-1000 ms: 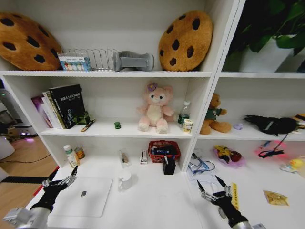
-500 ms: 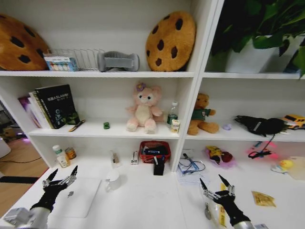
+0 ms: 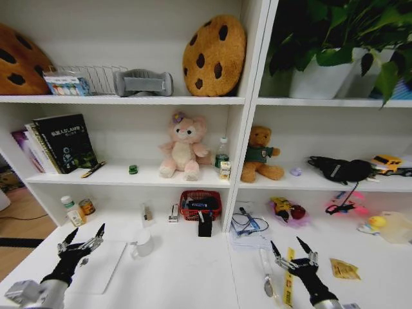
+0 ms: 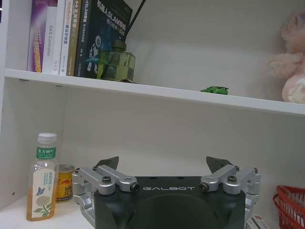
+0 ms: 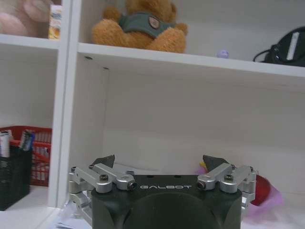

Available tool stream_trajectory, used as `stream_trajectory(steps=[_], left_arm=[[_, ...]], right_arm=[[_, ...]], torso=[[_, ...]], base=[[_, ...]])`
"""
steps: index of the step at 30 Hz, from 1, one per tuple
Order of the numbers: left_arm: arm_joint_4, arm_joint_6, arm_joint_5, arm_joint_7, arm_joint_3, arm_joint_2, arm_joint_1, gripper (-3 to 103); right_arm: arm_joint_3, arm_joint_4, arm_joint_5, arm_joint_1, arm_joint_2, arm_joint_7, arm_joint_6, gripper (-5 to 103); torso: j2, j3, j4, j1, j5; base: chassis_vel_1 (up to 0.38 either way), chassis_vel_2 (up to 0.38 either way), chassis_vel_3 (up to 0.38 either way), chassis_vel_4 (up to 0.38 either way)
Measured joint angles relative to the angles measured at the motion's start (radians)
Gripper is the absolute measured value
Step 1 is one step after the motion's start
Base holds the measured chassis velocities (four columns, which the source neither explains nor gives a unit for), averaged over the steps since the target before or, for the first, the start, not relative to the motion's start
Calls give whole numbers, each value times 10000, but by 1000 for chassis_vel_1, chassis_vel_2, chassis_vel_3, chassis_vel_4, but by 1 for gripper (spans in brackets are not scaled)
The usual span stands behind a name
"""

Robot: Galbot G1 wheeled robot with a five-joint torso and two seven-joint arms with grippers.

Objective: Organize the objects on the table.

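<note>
Left claw (image 3: 82,239) is hovering well above the near left part of the bench (image 3: 193,270), its two dark fingertips spread wide apart and gripping nothing; in the left wrist view the same claw (image 4: 164,164) is facing the shelving with both tips well separated. Directly beneath it the laptop (image 3: 96,267) is lying flat and closed on the bench, its long axis running roughly from left to right. Just beside the laptop's far right corner a white mug (image 3: 143,244) is standing upright.

Right claw (image 3: 293,250) is hovering over the near right part of the bench, likewise splayed wide and empty; in the right wrist view this claw (image 5: 161,162) is pointing at the lower shelf bay. Under it a yellow strip (image 3: 288,286) is lying with its long axis pointing away from the robot, a spoon (image 3: 268,283) resting close alongside.

Farther out, a red basket (image 3: 201,205) and a black pen holder (image 3: 205,226) are sitting at the back of the bench. On the shelf above, the green toy car (image 3: 133,169) is resting between the books (image 3: 61,143) and a pink plush toy (image 3: 181,147)
</note>
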Motion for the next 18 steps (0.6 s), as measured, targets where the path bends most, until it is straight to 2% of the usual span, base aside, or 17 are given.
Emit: stream_trajectory(steps=[7, 10, 18], left_arm=[[0, 0, 0, 0, 0, 0, 0, 100], [0, 0, 0, 1, 0, 0, 0, 100], [0, 0, 0, 0, 0, 0, 0, 100]], right_arm=[[651, -909, 385, 877, 214, 838, -852, 100], [1214, -1879, 832, 1520, 343, 1439, -1303, 100], [1662, -3129, 1162, 1802, 539, 1788, -1254, 100]], torso=[[0, 1, 1, 0, 5], [-1, 1, 0, 0, 4], [-1, 1, 0, 0, 3]], base=[[0, 0, 0, 0], [0, 0, 0, 0], [0, 0, 0, 0]])
